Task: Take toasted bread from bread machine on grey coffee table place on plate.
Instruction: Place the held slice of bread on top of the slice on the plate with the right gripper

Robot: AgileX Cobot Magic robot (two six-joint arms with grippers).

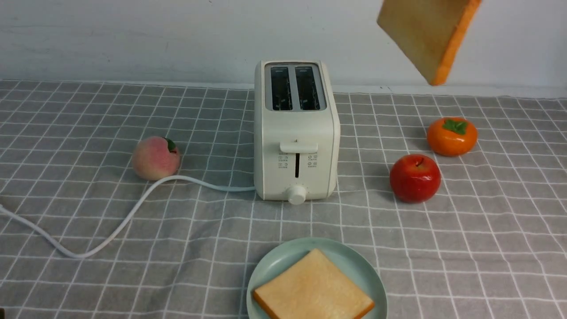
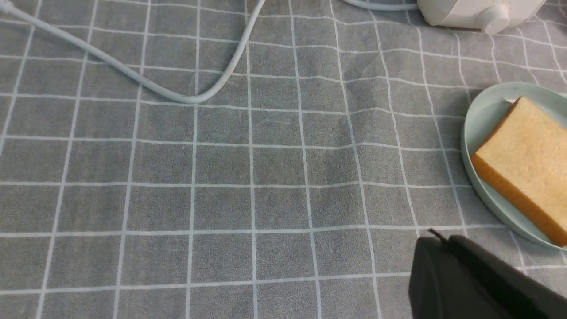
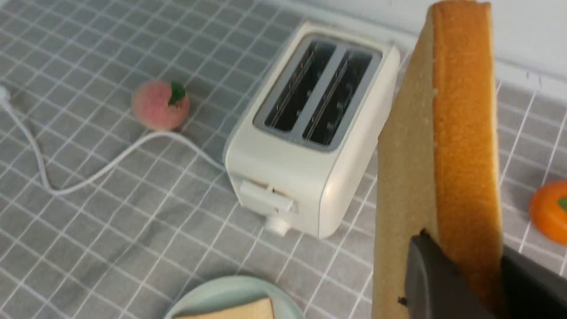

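Note:
The cream-white bread machine [image 1: 296,133] stands mid-table on the grey coffee table [image 1: 79,133], and both its slots are empty [image 3: 310,102]. One slice of toasted bread [image 1: 312,288] lies flat on the mint-green plate [image 1: 270,266] at the near edge. A second slice [image 1: 425,35] hangs tilted in the air, up and to the right of the bread machine. My right gripper [image 3: 465,248] is shut on that slice's crust edge [image 3: 460,133]; the gripper itself is above the front view. My left gripper [image 2: 436,239] is shut and empty, well above the cloth and well to the left of the plate [image 2: 480,115].
A peach [image 1: 156,158] sits left of the bread machine, with the white cord [image 1: 133,208] looping past it toward the left edge. A red apple [image 1: 415,178] and an orange persimmon [image 1: 452,136] sit to the right, below the raised slice. A white wall runs behind the table.

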